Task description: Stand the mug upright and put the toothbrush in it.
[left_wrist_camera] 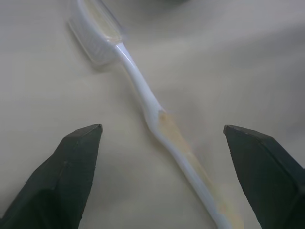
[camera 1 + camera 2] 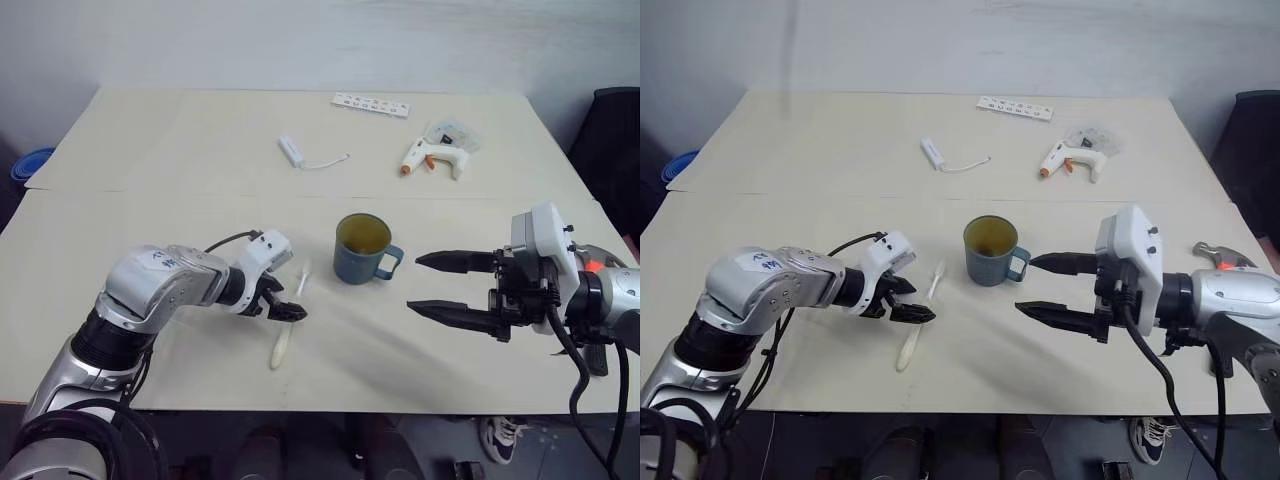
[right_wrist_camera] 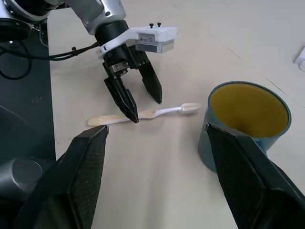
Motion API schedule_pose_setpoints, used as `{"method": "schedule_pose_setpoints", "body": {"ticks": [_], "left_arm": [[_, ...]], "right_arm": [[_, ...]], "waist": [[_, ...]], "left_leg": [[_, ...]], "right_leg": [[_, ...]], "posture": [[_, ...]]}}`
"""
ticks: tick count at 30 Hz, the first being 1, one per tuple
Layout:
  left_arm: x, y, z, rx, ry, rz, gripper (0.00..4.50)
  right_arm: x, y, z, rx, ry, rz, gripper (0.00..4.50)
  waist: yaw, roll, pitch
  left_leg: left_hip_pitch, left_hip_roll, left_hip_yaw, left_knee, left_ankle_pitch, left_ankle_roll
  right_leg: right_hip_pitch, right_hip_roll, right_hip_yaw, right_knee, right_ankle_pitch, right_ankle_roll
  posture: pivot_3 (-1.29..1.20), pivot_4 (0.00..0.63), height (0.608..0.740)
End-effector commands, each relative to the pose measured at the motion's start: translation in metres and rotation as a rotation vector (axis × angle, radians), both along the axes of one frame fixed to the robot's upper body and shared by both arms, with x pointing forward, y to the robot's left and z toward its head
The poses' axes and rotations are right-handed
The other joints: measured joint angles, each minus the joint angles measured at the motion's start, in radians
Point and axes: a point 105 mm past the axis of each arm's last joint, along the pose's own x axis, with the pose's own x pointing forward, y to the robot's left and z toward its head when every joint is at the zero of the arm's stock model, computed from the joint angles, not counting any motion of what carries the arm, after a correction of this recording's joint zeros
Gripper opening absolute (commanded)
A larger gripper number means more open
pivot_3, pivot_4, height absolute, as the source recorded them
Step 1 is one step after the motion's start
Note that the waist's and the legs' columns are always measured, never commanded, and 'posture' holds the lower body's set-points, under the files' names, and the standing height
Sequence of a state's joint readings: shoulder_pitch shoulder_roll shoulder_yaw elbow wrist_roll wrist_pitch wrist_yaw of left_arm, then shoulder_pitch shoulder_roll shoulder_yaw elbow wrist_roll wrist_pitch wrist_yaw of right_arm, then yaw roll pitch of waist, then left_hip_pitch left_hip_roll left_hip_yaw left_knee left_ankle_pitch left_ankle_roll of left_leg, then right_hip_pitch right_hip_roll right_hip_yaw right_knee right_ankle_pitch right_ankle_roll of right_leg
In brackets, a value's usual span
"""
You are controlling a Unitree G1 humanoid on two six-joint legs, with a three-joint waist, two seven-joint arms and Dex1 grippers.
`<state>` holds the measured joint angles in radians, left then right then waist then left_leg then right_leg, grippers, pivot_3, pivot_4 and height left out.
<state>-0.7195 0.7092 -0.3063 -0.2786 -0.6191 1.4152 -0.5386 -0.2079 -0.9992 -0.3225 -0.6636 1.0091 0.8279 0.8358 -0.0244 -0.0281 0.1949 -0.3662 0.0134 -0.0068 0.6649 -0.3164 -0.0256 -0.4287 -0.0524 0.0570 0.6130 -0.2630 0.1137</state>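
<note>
My left gripper [image 2: 285, 308], jaws apart, straddles the slim cream-white plastic toothbrush [image 2: 287, 327] lying lower-centre, long axis crossing my fingers, left of the upright blue-grey mug [image 2: 362, 249]; my right gripper [image 2: 440, 285] waits open.

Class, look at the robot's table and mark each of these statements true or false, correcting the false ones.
1. The mug lies on its side. False: it stands upright, its opening up.
2. The toothbrush lies flat on the table. True.
3. The left tool stands open, one finger on each side of the toothbrush handle. True.
4. The right tool holds the mug by its handle. False: it is open and apart from the mug, holding nothing.
5. The toothbrush's bristled head points toward the mug. True.
6. A glue gun sits inside the mug. False: it lies on the table beyond the mug.
</note>
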Motion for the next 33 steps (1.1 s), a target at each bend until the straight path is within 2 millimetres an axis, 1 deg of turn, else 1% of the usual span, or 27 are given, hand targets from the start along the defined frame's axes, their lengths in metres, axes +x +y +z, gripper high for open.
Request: {"method": "schedule_pose_setpoints", "body": {"ticks": [1, 6, 8, 9, 10, 12, 14, 18, 22, 25, 27, 29, 32, 33], "left_arm": [[-0.002, -0.002, -0.019, 0.035, 0.077, 0.007, 3.22], [0.009, -0.003, -0.017, 0.014, 0.091, 0.051, 1.84], [0.011, -0.003, -0.018, 0.011, 0.095, 0.061, 1.22], [0.012, -0.003, -0.018, 0.012, 0.096, 0.064, 0.99], [0.013, -0.002, -0.018, 0.014, 0.096, 0.068, 0.65], [0.014, -0.002, -0.016, 0.008, 0.104, 0.08, 0.22], [0.016, -0.001, -0.013, 0.01, 0.108, 0.092, 0.19], [0.024, 0.008, -0.011, 0.062, 0.074, 0.107, 0.19], [0.044, 0.035, -0.005, 0.097, -0.008, 0.197, 0.19], [0.062, 0.055, 0.006, 0.056, -0.05, 0.305, 0.19], [0.065, 0.061, 0.009, 0.023, -0.042, 0.342, 0.19], [0.066, 0.062, 0.012, -0.012, -0.051, 0.339, 0.19], [0.067, 0.062, 0.016, -0.008, -0.09, 0.326, 0.19], [0.071, 0.06, 0.022, -0.023, -0.128, 0.325, 0.19]], "right_arm": [[-0.006, 0.004, 0.006, 0.016, -0.051, 0.003, 3.44], [-0.006, 0.004, 0.006, 0.039, -0.054, -0.019, 3.44], [-0.007, 0.004, 0.006, 0.04, -0.053, -0.025, 3.44], [-0.007, 0.004, 0.005, 0.041, -0.053, -0.028, 3.44], [-0.007, 0.004, 0.006, 0.044, -0.052, -0.031, 3.44], [-0.007, 0.003, 0.006, 0.049, -0.053, -0.037, 3.44], [-0.006, 0.002, 0.007, 0.052, -0.059, -0.047, 3.44], [-0.005, 0.002, 0.007, 0.056, -0.062, -0.054, 3.44], [-0.005, 0.001, 0.006, 0.064, -0.055, -0.064, 3.44], [-0.007, -0.002, 0.004, 0.067, -0.028, -0.063, 3.44], [-0.008, -0.003, 0.005, 0.072, -0.014, -0.055, 3.44], [-0.008, -0.003, 0.006, 0.058, -0.034, -0.059, 3.77], [-0.002, -0.005, 0.007, 0.05, -0.052, -0.081, 4.5], [0.0, -0.006, 0.007, 0.05, -0.054, -0.086, 4.5]], "waist": [[0.0, 0.0, 0.0], [0.014, 0.0, -0.001], [0.021, 0.0, -0.001], [0.022, 0.0, -0.001], [0.022, 0.0, -0.001], [0.022, 0.0, -0.001], [0.022, 0.0, -0.001], [0.022, 0.0, -0.001], [0.02, 0.0, -0.001], [0.019, 0.0, -0.001], [0.018, 0.0, -0.001], [0.018, 0.0, -0.001], [0.021, 0.0, 0.0], [0.022, 0.0, 0.0]], "left_leg": [[0.0, 0.0, 0.0, 0.0, 0.0, 0.0], [0.0, -0.001, 0.0, 0.001, 0.0, 0.0], [0.0, -0.001, 0.001, 0.001, 0.0, 0.0], [0.0, -0.001, 0.001, 0.001, 0.0, 0.0], [-0.001, -0.001, 0.001, 0.001, 0.0, 0.0], [0.0, -0.001, 0.001, 0.001, 0.0, 0.0], [-0.001, -0.001, 0.001, 0.001, 0.0, 0.0], [0.0, -0.001, 0.001, 0.001, 0.0, 0.0], [0.0, 0.0, 0.001, 0.001, 0.0, 0.0], [0.001, 0.0, 0.001, 0.001, 0.0, 0.001], [0.001, 0.0, 0.002, 0.001, 0.0, 0.001], [0.001, 0.0, 0.002, 0.001, 0.0, 0.001], [-0.001, 0.0, 0.001, 0.001, 0.0, 0.001], [-0.001, 0.0, 0.001, 0.001, 0.0, 0.001]], "right_leg": [[0.0, 0.0, 0.0, 0.0, 0.0, 0.0], [0.0, 0.0, 0.0, 0.0, 0.0, 0.0], [0.0, 0.0, 0.0, 0.0, 0.0, 0.001], [0.0, 0.0, 0.0, 0.0, 0.0, 0.001], [0.0, 0.0, -0.001, 0.0, 0.0, 0.001], [0.0, 0.0, 0.0, 0.0, 0.0, 0.001], [0.0, 0.0, -0.001, 0.0, 0.0, 0.001], [0.0, 0.0, -0.001, 0.0, 0.0, 0.001], [0.0, 0.0, 0.0, 0.001, 0.0, 0.0], [0.0, 0.0, -0.001, 0.003, 0.0, 0.0], [0.0, 0.001, -0.001, 0.003, 0.0, -0.001], [0.0, 0.001, -0.001, 0.004, -0.001, -0.001], [-0.001, 0.001, -0.002, 0.003, 0.0, -0.001], [-0.001, 0.001, -0.002, 0.003, 0.0, -0.001]], "posture": [[0.0, 0.15, 0.74], [0.0, 0.15, 0.74], [0.0, 0.15, 0.74], [0.0, 0.15, 0.74], [0.0, 0.15, 0.74], [0.0, 0.15, 0.74], [0.0, 0.15, 0.74], [0.0, 0.15, 0.74], [0.0, 0.15, 0.74], [0.0, 0.15, 0.74], [0.0, 0.15, 0.74], [0.0, 0.15, 0.74], [0.0, 0.15, 0.74], [0.0, 0.15, 0.74]]}}
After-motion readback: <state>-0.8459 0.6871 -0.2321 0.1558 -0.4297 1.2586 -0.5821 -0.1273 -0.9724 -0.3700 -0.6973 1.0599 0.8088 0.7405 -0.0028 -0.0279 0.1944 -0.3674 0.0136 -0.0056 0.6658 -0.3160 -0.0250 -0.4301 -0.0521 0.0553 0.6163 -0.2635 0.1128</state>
